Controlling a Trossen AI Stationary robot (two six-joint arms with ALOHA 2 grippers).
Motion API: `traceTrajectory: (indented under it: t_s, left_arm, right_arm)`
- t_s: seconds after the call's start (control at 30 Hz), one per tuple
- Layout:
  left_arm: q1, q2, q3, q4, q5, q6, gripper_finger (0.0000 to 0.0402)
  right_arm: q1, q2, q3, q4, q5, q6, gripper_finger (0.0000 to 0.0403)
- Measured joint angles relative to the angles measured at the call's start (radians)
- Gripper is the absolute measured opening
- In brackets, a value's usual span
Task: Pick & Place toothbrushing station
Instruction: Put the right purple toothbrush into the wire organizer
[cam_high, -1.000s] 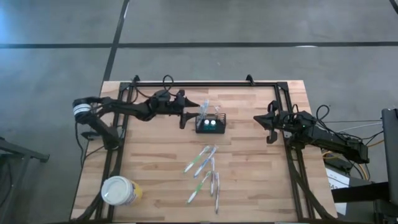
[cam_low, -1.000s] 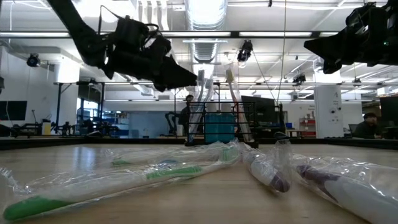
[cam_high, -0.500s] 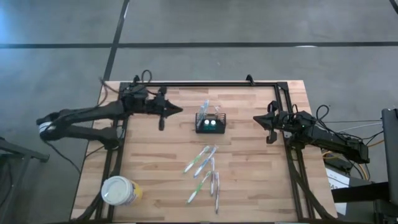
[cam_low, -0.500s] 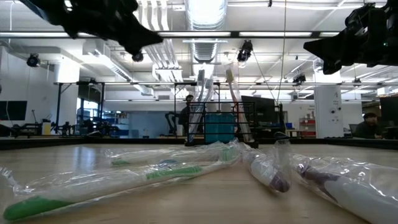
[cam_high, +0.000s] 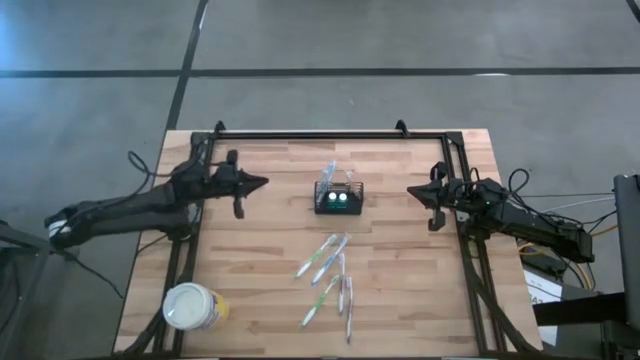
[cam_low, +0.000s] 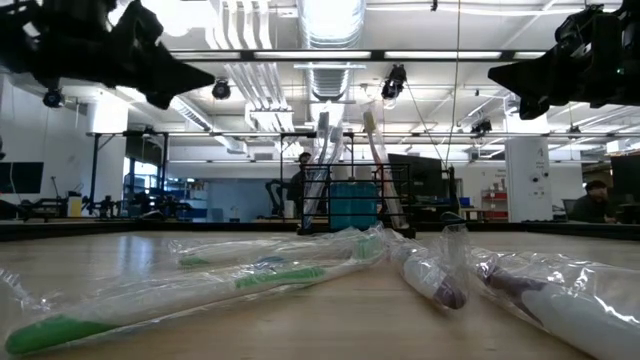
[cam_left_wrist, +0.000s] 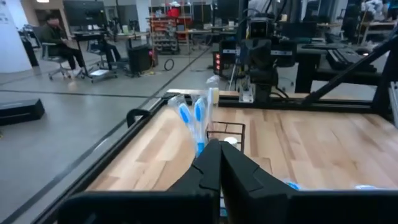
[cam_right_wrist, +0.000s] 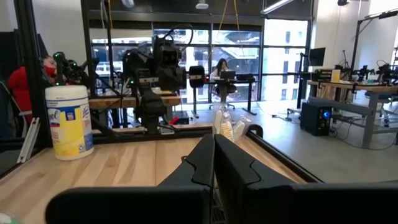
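The toothbrushing station is a small black slotted caddy standing on the wooden table, a little behind its middle. Wrapped toothbrushes stand in it, leaning toward the far edge. In the low view the caddy stands far back. My left gripper is shut and hovers level to the left of the caddy, well apart from it, pointing at it. My right gripper is shut too and hangs level near the right rail, with nothing in it. The left wrist view shows the caddy beyond the shut fingertips.
Several wrapped toothbrushes lie loose on the table in front of the caddy. A yellow tub with a white lid stands at the near left corner. A black frame rail runs along the far edge and down both sides.
My left gripper has drawn back from the caddy toward the table's left edge, rising a little, and its fingers have shut on nothing. The caddy and the toothbrushes in it have stayed where they were.
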Motion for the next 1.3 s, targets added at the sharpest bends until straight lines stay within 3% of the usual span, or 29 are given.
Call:
traceTrajectory:
  t_s: [0.6, 1.3]
  left_arm:
    - [0.003, -0.122, -0.271, 0.182, -0.007, -0.003, 0.0001]
    - [0.006, -0.124, -0.259, 0.177, -0.014, 0.061, 0.0006]
  right_arm:
    - [0.0, 0.0, 0.0, 0.005, 0.001, 0.0, 0.0008]
    - [0.0, 0.0, 0.001, 0.094, -0.005, 0.052, 0.0008]
